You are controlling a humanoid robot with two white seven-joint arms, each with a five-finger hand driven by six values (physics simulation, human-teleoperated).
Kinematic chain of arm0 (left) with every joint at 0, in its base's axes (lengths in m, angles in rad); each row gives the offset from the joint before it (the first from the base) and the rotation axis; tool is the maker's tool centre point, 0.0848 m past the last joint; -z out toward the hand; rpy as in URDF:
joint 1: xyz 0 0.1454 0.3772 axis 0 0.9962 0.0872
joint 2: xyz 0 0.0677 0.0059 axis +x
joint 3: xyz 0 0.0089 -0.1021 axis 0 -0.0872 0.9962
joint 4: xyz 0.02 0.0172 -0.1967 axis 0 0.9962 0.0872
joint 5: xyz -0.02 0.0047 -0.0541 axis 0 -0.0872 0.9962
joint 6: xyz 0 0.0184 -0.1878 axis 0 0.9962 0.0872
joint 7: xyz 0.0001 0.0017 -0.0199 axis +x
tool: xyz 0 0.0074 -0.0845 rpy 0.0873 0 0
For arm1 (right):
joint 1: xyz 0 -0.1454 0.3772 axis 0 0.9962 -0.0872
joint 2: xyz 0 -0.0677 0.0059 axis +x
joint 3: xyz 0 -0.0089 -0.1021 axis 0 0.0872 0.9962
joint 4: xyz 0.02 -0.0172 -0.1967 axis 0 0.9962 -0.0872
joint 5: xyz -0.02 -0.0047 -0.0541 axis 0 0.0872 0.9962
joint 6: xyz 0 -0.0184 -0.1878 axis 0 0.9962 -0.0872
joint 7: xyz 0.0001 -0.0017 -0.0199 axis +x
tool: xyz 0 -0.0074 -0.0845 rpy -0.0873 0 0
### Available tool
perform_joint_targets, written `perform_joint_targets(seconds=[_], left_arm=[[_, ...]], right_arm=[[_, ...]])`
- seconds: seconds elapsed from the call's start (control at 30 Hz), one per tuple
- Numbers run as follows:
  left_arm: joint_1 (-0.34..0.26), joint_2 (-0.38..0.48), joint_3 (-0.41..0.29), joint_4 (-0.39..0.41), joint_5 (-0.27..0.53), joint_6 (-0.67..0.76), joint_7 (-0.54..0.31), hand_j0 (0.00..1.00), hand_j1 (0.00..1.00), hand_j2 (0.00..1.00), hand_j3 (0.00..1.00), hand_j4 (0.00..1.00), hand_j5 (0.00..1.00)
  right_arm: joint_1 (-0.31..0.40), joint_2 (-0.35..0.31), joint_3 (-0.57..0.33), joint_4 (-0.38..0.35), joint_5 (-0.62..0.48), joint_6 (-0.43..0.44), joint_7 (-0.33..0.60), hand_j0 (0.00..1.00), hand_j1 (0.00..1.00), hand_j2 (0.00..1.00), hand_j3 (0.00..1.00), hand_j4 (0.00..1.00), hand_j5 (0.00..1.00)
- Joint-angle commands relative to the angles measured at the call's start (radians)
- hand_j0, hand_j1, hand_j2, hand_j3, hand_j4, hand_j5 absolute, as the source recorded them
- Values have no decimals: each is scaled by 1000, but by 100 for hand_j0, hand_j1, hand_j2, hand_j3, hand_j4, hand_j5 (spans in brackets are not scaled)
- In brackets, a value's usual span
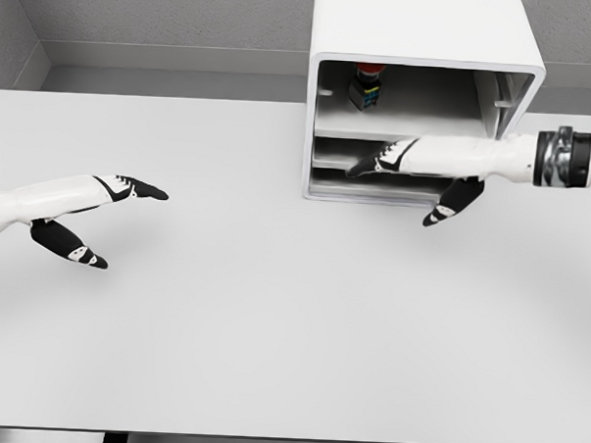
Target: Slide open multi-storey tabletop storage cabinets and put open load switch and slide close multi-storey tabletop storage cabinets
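at the right of the frame, a little above the middle, the right hand (407,177) reaches leftward across the front of the cabinet (421,50), its fingers (365,167) stretched out flat and holding nothing, the thumb (443,210) hanging down and apart from them. the fingertips lie over the middle and lower shelves of the open front, though whether they touch a shelf edge cannot be told. the white forearm with its dark wrist ring runs off the right edge of the frame. above the hand, in the cabinet's top compartment, the load switch (365,87) stands upright near the back, left of centre, a small dark body with a red cap on top. the cabinet is a white box with rounded corners, sitting at the far edge of the desk (271,328), in the upper right of the frame, its front open toward the camera. at the left of the frame, near the middle height, the left hand (99,218) hovers over the desk with fingers extended and thumb spread below, empty, well apart from the cabinet.
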Motion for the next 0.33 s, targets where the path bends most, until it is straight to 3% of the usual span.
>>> perform_joint_targets(seconds=[0.0, 0.03, 0.1, 0.17, 0.23, 0.3], left_arm=[[0, 1, 1, -1, 6, 2, 0, 100, 100, 100, 100, 100, 100], [-2, 1, 1, -1, 5, 2, 0, 100, 100, 100, 100, 100, 100], [0, 0, 1, -3, 3, 2, 0, 100, 100, 100, 100, 100, 100], [-2, 0, -1, -4, 3, 2, 0, 100, 100, 100, 100, 100, 100], [0, 0, 1, -4, 3, 2, 0, 100, 100, 100, 100, 100, 100], [-2, -2, 2, -4, 3, 2, 0, 100, 100, 100, 100, 100, 100]], right_arm=[[0, -63, -1, -112, -7, 3, 0, 100, 100, 100, 100, 100, 100], [0, -89, -1, -138, -7, 3, 0, 100, 100, 100, 100, 100, 100], [3, -244, 0, -244, -8, 3, 0, 100, 100, 100, 100, 100, 100], [8, -354, 68, -265, -8, 3, 0, 100, 100, 100, 100, 100, 100], [11, -413, 82, -281, -8, 3, -1, 100, 100, 100, 100, 100, 100], [12, -414, 100, -288, -8, 3, -2, 100, 100, 100, 100, 100, 100]])
